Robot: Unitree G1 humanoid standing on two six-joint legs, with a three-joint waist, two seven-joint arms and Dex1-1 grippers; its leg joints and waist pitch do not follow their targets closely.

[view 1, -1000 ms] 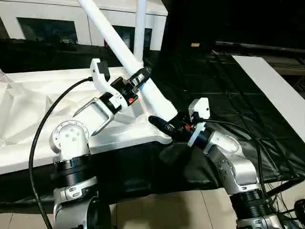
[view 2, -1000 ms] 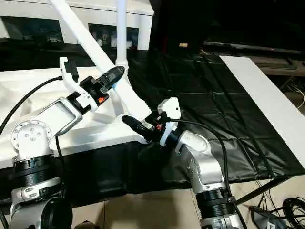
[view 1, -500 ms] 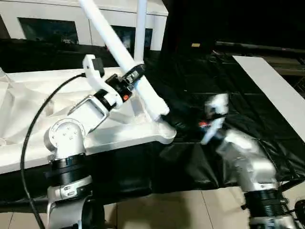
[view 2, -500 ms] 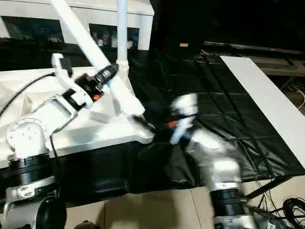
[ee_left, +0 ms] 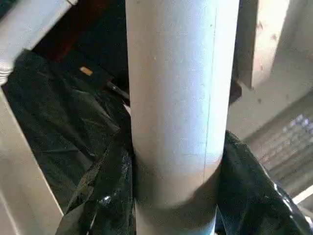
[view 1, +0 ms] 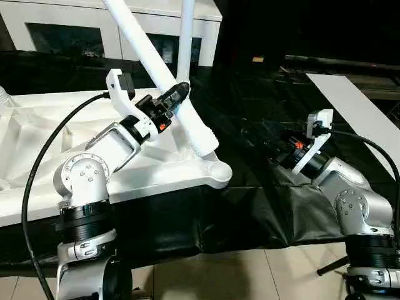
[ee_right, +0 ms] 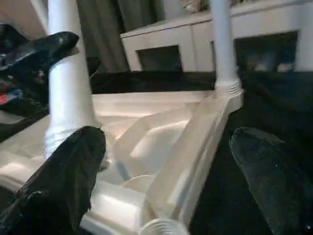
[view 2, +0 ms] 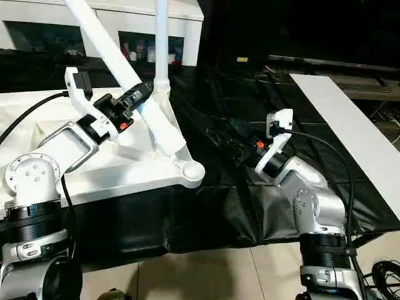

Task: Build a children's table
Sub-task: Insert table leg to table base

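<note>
The white tabletop [view 1: 37,144] lies upside down, ribs up, on the left. One white leg [view 1: 185,37] stands upright in its far corner socket. My left gripper [view 1: 178,95] is shut on a second, tilted leg [view 1: 156,62]. This leg's [ee_left: 176,98] lower end [view 2: 172,147] is just behind the near corner socket [view 1: 219,172], not in it. My right gripper [view 1: 269,147] is open over the black cloth, a hand's width right of that corner. From the right wrist, its fingers [ee_right: 63,181] frame the tabletop and both legs.
A white cabinet [view 1: 62,31] with dark glass doors stands behind the tabletop. Black cloth [view 1: 262,100] covers the surface on the right. A long white board [view 1: 356,119] lies at the far right. Tiled floor [view 1: 237,275] runs along the front.
My right gripper let go of the tilted leg's lower end, opened wide and drew back to the right. The left gripper, still holding the leg, shifted it slightly left.
</note>
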